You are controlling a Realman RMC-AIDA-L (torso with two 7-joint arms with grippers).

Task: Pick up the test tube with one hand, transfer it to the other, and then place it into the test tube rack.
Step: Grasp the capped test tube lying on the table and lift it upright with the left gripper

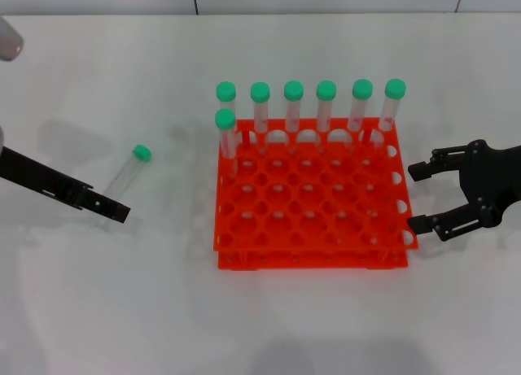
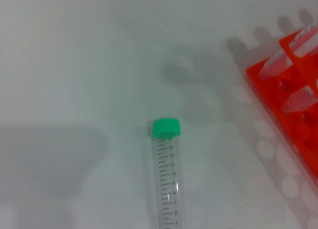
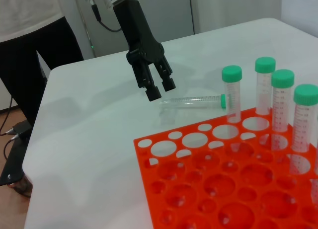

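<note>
A white table (image 1: 269,326) is seen from above in the head view. The test tube rack (image 1: 313,196), bright orange-red, sits at the centre of the frame. Seven capped tubes (image 1: 326,106) are stood upright in it: six along the row at the upper edge and one more in the second row at the left end.

The test tube (image 1: 130,170) is found lying flat on the table in the left part of the frame, well apart from the rack, its green cap (image 1: 142,153) pointed toward the upper right. In the left wrist view the same tube (image 2: 167,179) is shown at lower centre, printed graduations visible, cap (image 2: 166,127) toward the top, with a corner of the rack (image 2: 293,100) at the right edge.

The left gripper (image 1: 110,206) is held at the left of the head view, its tip just beside the lower end of the tube; contact is not seen. In the right wrist view it (image 3: 161,88) hangs in the upper middle, above the table and near the lying tube (image 3: 191,101), nothing between its fingers (image 3: 153,92). The fingers are spread wide apart.

The right gripper (image 1: 422,198) is held at the right of the head view, just beside the rack's right edge, jaws spread wide and empty.
</note>
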